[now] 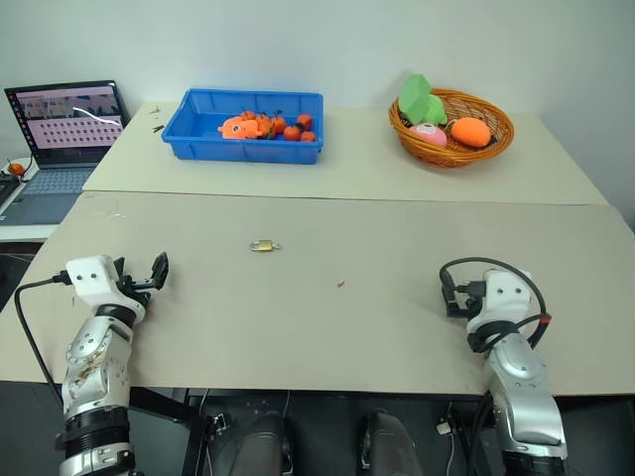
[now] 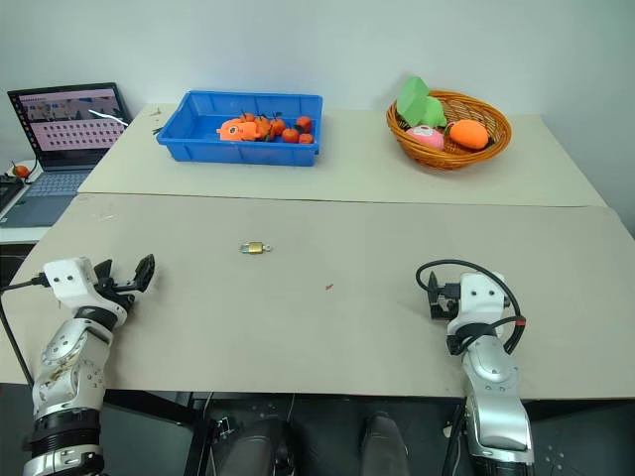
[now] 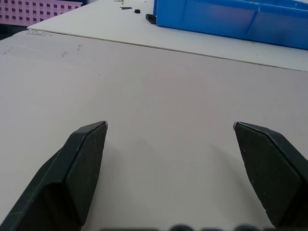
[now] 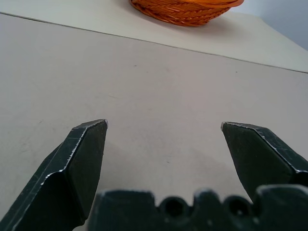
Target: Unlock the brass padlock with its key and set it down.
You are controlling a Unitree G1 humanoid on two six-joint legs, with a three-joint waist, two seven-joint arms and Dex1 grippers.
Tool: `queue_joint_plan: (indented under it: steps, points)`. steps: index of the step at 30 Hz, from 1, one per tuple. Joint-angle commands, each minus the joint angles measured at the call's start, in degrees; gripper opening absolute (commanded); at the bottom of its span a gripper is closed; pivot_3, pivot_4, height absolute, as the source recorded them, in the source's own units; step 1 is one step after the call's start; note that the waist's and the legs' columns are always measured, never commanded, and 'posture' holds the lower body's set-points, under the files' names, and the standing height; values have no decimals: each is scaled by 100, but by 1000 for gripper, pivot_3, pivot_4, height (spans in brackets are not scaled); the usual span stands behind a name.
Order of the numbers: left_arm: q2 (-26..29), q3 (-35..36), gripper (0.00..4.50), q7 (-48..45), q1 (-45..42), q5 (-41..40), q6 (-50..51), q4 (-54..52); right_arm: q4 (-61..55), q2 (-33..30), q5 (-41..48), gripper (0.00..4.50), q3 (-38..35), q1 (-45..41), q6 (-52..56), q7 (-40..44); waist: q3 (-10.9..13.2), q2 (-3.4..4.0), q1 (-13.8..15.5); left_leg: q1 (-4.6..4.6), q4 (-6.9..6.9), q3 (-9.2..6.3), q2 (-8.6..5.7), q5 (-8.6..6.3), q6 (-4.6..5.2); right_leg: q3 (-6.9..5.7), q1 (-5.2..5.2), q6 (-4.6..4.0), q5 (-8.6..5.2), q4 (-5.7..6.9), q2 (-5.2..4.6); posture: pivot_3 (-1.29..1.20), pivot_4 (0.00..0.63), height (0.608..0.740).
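Observation:
The brass padlock [image 1: 263, 245] lies flat near the middle of the near table, small and golden, with a silvery bit at its right end. I cannot make out the key as a separate thing. My left gripper [image 1: 144, 272] hovers low at the table's near left, well short and left of the lock. Its fingers [image 3: 86, 159] stand wide apart with bare tabletop between them. At the near right, far from the lock, my right gripper [image 1: 449, 294] is also open, and nothing lies between its fingers [image 4: 82, 159].
A tiny red speck [image 1: 340, 285] lies right of the lock. On the far table stand a blue bin [image 1: 248, 151] of small orange and red items and a wicker basket [image 1: 451, 157] of toy food. A laptop [image 1: 60, 129] sits off the far left.

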Motion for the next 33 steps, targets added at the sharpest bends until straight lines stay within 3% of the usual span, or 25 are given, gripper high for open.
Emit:
queue_joint_plan:
  steps: [1, 7, 13, 19, 26, 33]
  points:
    - [155, -186, 4472, -374, -166, 14, 16, 21, -20, -202, 241, 4500, 5, -296, -53, 431, 0, 0, 0, 0, 0, 0, 0, 0, 0, 0, 0, 0, 0, 0, 0, 0, 150, 664]
    - [837, -685, 4472, -1668, -581, -95, 343, -121, -114, -1537, 1810, 4500, 796, -1539, 648, 3568, 1, 0, -33, -3, 9, -1, 8, -21, 36, -2, -5, -5, 0, 3, 10, 0, 150, 664]
    - [1436, -1259, 4472, -2959, -954, -236, 853, -371, 226, -2179, 2473, 4500, 1360, -2652, 857, 5343, 2, -2, -34, -12, -1, -3, 5, -12, 6, -13, -4, -6, -1, -22, 12, 0, 150, 664]
    - [2000, -2130, 4472, -4813, -1988, -140, 1209, 211, 718, -2095, 2513, 4500, 1585, -3248, 903, 5730, 9, -13, 43, -12, 2, -8, 7, -9, 1, -23, 4, -4, 4, -28, 10, 0, 150, 664]
    - [1549, -2992, 4472, -5897, -3636, 854, 9, 2770, 534, -1835, 2703, 4500, 1576, -3141, 1239, 5524, 10, -16, -5, -23, 2, 3, -1, -7, -2, -21, -3, 0, 4, -28, 9, 0, 150, 664]
    - [987, -3268, 4472, -5966, -4801, 1710, -1219, 5010, -33, -1707, 2945, 4500, 1297, -2858, 1571, 5010, 17, -27, -32, -37, 5, -3, 0, -6, -2, -30, -9, 1, 4, -27, 8, 0, 150, 664]
